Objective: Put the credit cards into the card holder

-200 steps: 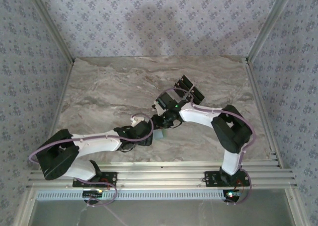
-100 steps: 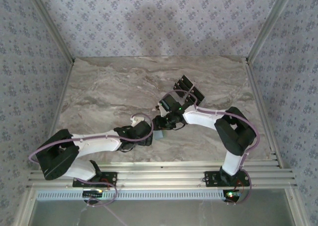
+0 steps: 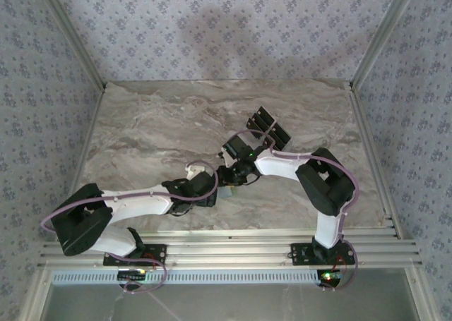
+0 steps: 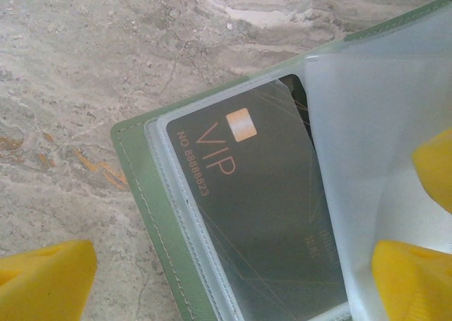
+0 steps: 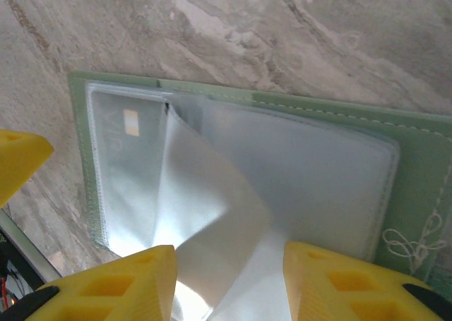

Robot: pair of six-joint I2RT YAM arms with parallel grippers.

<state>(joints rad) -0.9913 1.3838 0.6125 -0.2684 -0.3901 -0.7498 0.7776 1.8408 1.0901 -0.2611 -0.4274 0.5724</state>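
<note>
The pale-green card holder [image 4: 141, 194] lies open on the marble, its clear sleeves showing. A black credit card [image 4: 261, 194] marked VIP sits inside one sleeve. My left gripper [image 4: 229, 286] is open, its yellow fingertips [image 4: 42, 279] straddling the holder's corner. My right gripper [image 5: 226, 286] is part open around a lifted translucent sleeve leaf [image 5: 205, 208], which bows up off the card holder [image 5: 417, 187]. In the top view both grippers meet over the card holder [image 3: 225, 191]: the left gripper [image 3: 212, 194] beside the right gripper [image 3: 229, 174]. More black credit cards [image 3: 268, 128] lie fanned behind them.
The marble tabletop [image 3: 155, 123] lies bare to the left and back. Patterned walls enclose three sides, and a metal rail [image 3: 233, 247] runs along the near edge by the arm bases.
The right arm's elbow swung slightly right and came back. Both grippers stay at the card holder with the same openings.
</note>
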